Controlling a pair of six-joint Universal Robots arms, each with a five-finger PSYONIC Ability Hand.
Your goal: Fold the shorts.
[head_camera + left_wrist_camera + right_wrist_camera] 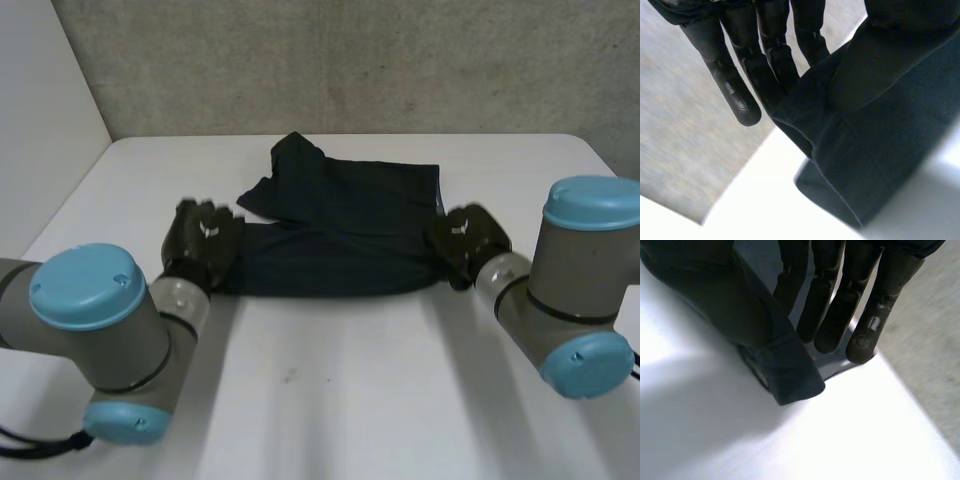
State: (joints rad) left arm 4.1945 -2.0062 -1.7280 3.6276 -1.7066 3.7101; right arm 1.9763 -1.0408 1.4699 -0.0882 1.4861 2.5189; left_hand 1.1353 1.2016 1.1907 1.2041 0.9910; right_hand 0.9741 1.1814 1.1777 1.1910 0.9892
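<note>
White table (330, 400) beneath the shorts, dark navy shorts (340, 235) lying rumpled and partly doubled over, left hand (203, 240) at the shorts' left end, straight fingers (740, 95) pinching cloth against its thumb, right hand (465, 240) likewise clamping the shorts' right end

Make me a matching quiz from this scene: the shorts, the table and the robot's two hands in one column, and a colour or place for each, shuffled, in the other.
Column one:
1. shorts
2. table
3. left hand
4. right hand

Column two:
A. white
B. at the end of the shorts on the head view's right
C. dark blue, lying across the table
D. at the end of the shorts on the head view's left

Pairs: 1-C, 2-A, 3-D, 4-B
</note>
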